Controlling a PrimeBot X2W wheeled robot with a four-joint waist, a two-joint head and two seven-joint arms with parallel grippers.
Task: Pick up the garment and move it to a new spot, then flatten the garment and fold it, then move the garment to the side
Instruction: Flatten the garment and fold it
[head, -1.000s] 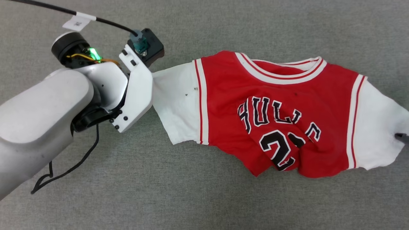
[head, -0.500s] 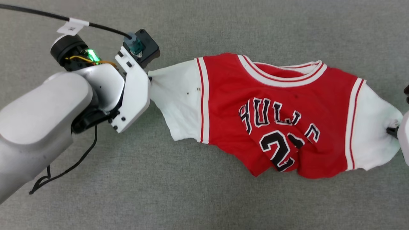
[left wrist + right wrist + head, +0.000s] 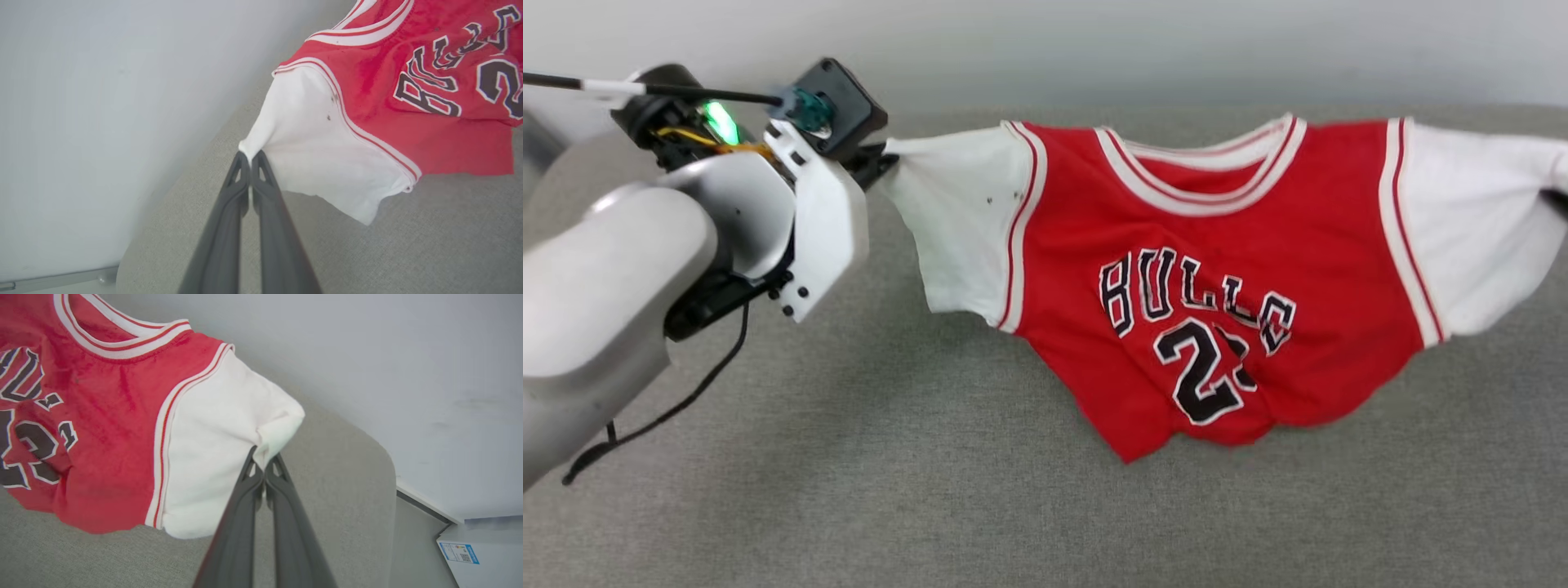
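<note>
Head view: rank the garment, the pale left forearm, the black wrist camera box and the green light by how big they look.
1. garment, largest by far.
2. pale left forearm, though its nearness to the camera makes it look bigger.
3. black wrist camera box.
4. green light, smallest.

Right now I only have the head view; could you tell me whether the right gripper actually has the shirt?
Observer: Yes. The right gripper is shut on the tip of the shirt's white sleeve.
Operator: Thank you. And the left one?
Observer: The left gripper is shut on the other sleeve's tip, fingers pressed together.
Operator: Is anything near that right gripper?
Observer: A white box with a blue label lies beyond the table's rounded corner.
</note>
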